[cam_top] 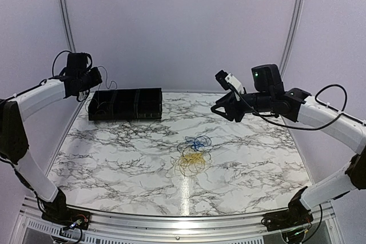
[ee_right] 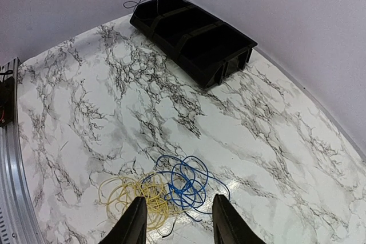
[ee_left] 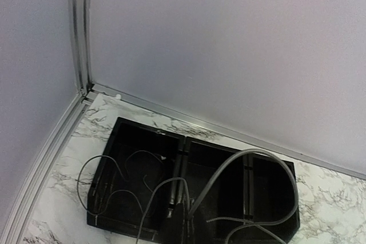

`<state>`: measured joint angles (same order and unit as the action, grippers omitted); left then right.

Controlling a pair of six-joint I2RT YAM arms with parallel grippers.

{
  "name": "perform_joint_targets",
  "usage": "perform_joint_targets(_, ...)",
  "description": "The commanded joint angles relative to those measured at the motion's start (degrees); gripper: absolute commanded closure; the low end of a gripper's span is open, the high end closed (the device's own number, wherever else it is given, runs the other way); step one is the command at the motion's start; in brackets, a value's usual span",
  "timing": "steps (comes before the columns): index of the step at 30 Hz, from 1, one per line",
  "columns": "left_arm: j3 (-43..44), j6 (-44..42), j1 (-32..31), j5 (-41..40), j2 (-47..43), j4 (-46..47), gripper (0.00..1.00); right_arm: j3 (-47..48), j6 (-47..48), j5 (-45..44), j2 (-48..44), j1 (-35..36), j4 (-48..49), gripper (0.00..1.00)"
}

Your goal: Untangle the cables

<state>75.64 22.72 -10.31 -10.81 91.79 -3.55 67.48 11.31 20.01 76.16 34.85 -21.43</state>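
Observation:
A tangle of blue cable [ee_right: 187, 182] and yellow cable [ee_right: 132, 194] lies on the marble table, with a short black end [ee_right: 173, 234] showing under it. In the top view the pile [cam_top: 193, 154] sits mid-table. My right gripper [ee_right: 178, 224] is open and empty, hovering above the pile, and shows at the right in the top view [cam_top: 221, 110]. My left gripper [cam_top: 91, 80] is high over the black tray's left end. In the left wrist view it [ee_left: 183, 224] is shut on a grey cable [ee_left: 251, 155], whose loops dangle over the tray.
A black tray [cam_top: 126, 117] with several compartments stands at the back left by the wall; it also shows in the left wrist view [ee_left: 146, 126] and the right wrist view [ee_right: 220, 68]. Thin grey wire loops [ee_left: 106, 178] hang or lie over its left compartment. Enclosure walls close off back and sides.

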Motion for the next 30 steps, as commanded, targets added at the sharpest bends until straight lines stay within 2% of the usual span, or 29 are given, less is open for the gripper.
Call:
perform_joint_targets(1,0.5,1.5,1.7,-5.7,2.6,-3.0,1.00,-1.5,1.4,-1.1,-2.4,0.1,-0.4,0.60)
perform_joint_targets(10,2.6,1.5,3.6,-5.7,9.8,0.8,1.00,-5.9,2.4,-1.3,-4.0,-0.1,-0.5,0.60)
perform_joint_targets(17,5.8,1.7,6.5,-0.3,15.9,6.0,1.00,-7.7,4.0,-3.3,-3.0,-0.4,-1.4,0.60)
perform_joint_targets(23,10.0,1.3,9.0,7.4,20.9,10.5,1.00,-7.5,5.1,-4.0,-1.1,-0.4,-2.5,0.60)
perform_joint_targets(30,12.9,3.5,9.6,13.9,26.9,14.2,1.00,-5.7,6.4,-5.0,1.8,-0.5,-2.7,0.60)
